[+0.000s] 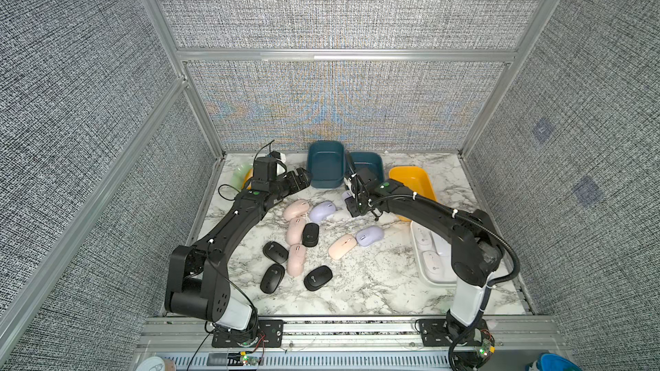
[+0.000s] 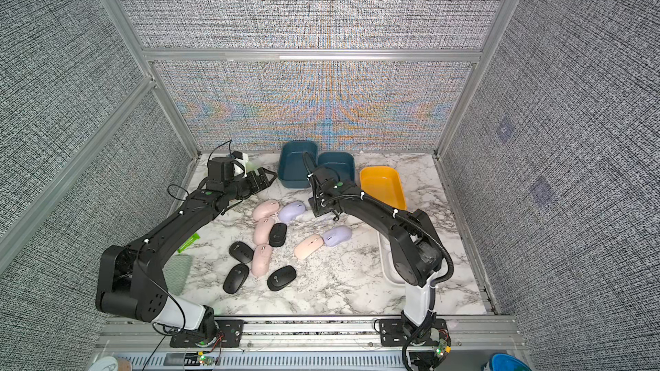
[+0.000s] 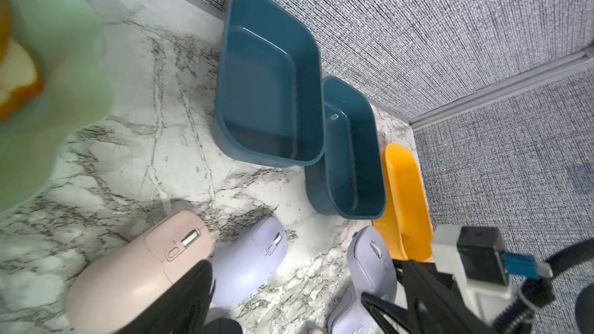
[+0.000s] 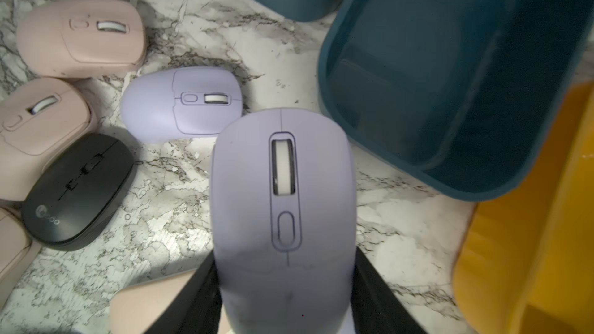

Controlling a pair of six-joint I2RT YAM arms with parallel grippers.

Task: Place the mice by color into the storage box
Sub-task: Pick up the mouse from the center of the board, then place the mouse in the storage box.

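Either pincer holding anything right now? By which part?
Right pincer grips a lilac mouse across its two long sides, near the rear end. Left pincer is open, holding nothing.

white tray (image 1: 437, 280) beside yellow box (image 1: 409, 180): part was hidden under right arm (image 1: 464, 244), white mice (image 1: 425, 239) inside uncountable | lilac mouse (image 4: 283, 220) near yellow box: rear ran off the frame edge, hid most of right tool (image 4: 284, 261) | green shape (image 3: 48, 91) well apart from yellow box: was blurred, cropped

lilac mouse (image 4: 283, 204), teal box (image 3: 266, 91), marbled table (image 1: 357, 287)
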